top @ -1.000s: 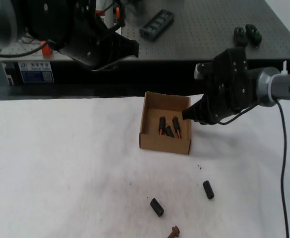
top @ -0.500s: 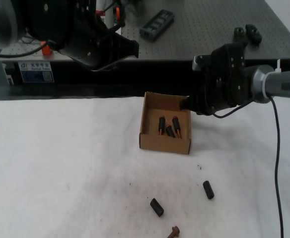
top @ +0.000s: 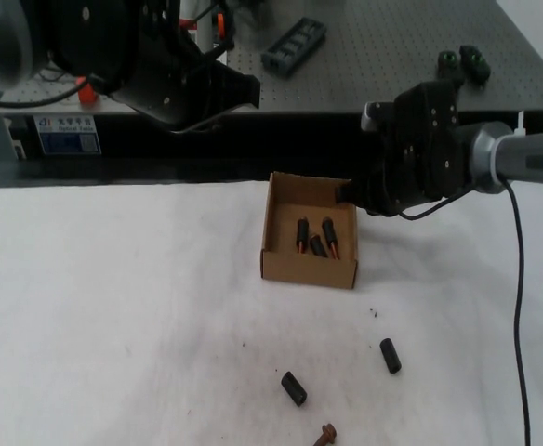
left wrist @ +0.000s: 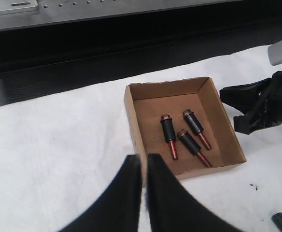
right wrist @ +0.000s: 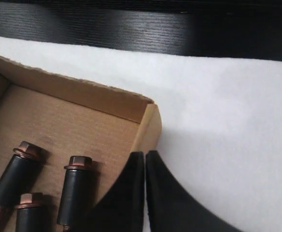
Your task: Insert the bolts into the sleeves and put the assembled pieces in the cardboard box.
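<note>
Up high, three assembled pieces (top: 302, 234) sat in the cardboard box (top: 309, 269), with two sleeves (top: 293, 387) and a bolt (top: 325, 433) loose on the cloth (top: 113, 307); left wrist cam had the left gripper (left wrist: 143, 157) pinched shut and empty, right wrist cam had the right gripper (right wrist: 144, 153) closed on nothing at the box corner, so I'd guess opening up and fetching a sleeve came next.

Bench: white cloth cover (top: 113, 316)
Middle: open brown cardboard box (top: 307, 271)
Near edge: black cylindrical sleeve (top: 294, 387), second black sleeve (top: 390, 356), copper bolt (top: 325, 434)
</note>
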You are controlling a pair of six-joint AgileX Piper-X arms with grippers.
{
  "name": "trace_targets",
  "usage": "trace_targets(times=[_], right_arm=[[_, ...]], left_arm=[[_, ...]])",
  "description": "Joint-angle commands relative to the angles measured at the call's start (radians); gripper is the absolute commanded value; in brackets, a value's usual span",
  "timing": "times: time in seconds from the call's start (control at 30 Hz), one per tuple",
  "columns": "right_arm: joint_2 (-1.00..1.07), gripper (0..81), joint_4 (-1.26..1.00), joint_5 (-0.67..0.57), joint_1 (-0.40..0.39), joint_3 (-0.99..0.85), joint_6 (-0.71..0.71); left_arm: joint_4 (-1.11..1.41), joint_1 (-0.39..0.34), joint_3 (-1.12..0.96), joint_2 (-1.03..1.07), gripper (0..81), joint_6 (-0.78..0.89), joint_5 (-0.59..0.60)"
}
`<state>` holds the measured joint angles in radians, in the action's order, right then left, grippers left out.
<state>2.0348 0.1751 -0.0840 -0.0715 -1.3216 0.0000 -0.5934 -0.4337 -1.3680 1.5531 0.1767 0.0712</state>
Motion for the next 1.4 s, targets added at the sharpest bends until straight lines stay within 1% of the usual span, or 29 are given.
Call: trace_targets(times=[0.0, 0.6, 0.7, 0.83, 0.9, 0.97, 1.07, 1.17, 1.27, 1.33, 1.37], right_arm=[[0.001, 1.7, -0.026, -0.044, -0.004, -0.012, 0.006], [0.011, 1.7, -0.074, -0.087, -0.012, -0.012, 0.008], [0.011, 1.7, -0.088, -0.111, -0.012, -0.012, 0.008], [0.008, 1.7, -0.091, -0.097, -0.012, -0.012, 0.013], [-0.011, 1.7, -0.093, -0.083, -0.006, -0.012, 0.05], [-0.048, 1.7, -0.093, -0.083, 0.0, -0.008, 0.054], [-0.13, 1.7, 0.014, -0.083, 0.008, -0.006, 0.044], [-0.22, 1.7, 0.27, -0.083, 0.012, -0.006, 0.0], [-0.294, 0.6, 0.512, -0.083, 0.003, -0.006, -0.077], [-0.323, 8.7, 0.638, -0.083, -0.014, -0.006, -0.115], [-0.328, 14.9, 0.695, -0.083, -0.02, -0.006, -0.127]], left_arm=[[0.003, 0.003, -0.002, -0.013, 4.1, -0.006, -0.008], [0.003, 0.003, -0.002, -0.013, 4.1, -0.006, -0.008], [0.004, 0.003, -0.002, -0.013, 4.1, -0.026, -0.008], [0.004, 0.003, -0.002, -0.013, 4.1, -0.027, -0.008], [0.004, 0.003, -0.002, -0.013, 4.1, -0.029, -0.008], [0.004, 0.003, -0.002, -0.013, 4.1, -0.031, -0.008], [0.004, 0.003, -0.002, -0.013, 4.1, -0.032, -0.008], [0.004, 0.003, -0.002, -0.013, 4.1, -0.032, 0.01], [0.004, 0.003, -0.002, -0.013, 4.1, -0.032, 0.024], [0.004, 0.003, -0.002, -0.013, 4.1, -0.032, 0.031], [0.004, 0.003, -0.002, -0.013, 4.1, -0.032, 0.031]])
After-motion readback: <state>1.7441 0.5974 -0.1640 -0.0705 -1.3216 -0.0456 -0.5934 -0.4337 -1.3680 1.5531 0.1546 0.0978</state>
